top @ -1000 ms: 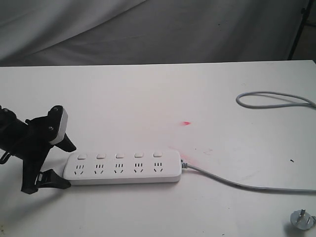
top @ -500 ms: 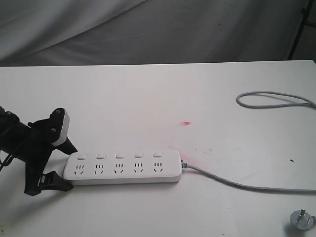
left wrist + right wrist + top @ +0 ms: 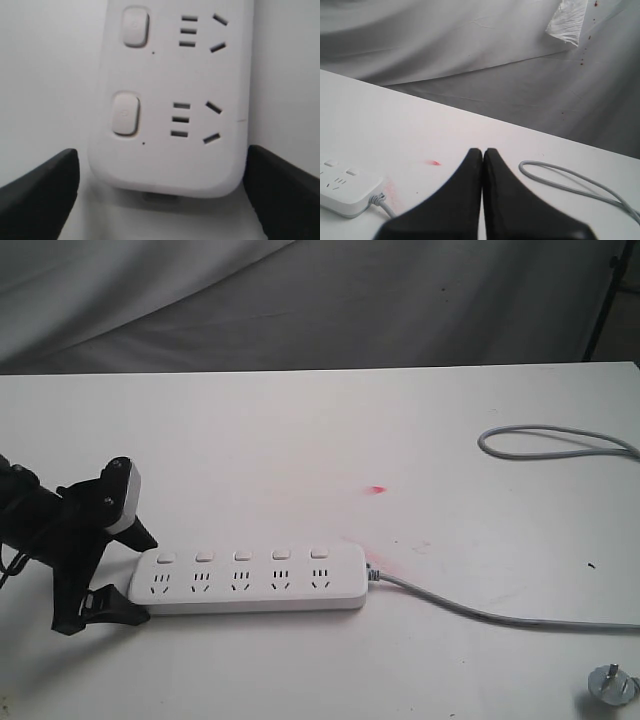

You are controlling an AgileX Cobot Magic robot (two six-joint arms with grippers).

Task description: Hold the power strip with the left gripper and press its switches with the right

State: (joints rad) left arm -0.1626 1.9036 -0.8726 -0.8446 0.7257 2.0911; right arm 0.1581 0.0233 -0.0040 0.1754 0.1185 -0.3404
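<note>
The white power strip (image 3: 250, 580) lies flat on the table, front left of centre, with its five switches (image 3: 242, 555) in a row above the sockets. My left gripper (image 3: 141, 577) is open and straddles the strip's left end, one black finger behind it and one in front. In the left wrist view the strip's rounded end (image 3: 170, 100) lies between the two fingers (image 3: 40, 192) with a small gap on each side, and two switches (image 3: 125, 112) show. My right gripper (image 3: 483, 151) is shut on nothing, held above the table to the right of the strip (image 3: 345, 192). It is outside the exterior view.
The grey cord (image 3: 480, 610) runs right from the strip, loops near the far right edge (image 3: 560, 435) and ends in a plug (image 3: 610, 685) at the front right. A red stain (image 3: 376, 489) marks the table. Grey cloth hangs behind.
The left gripper has sunk a little and edged toward the strip's left end, then held still. The power strip has not moved.
</note>
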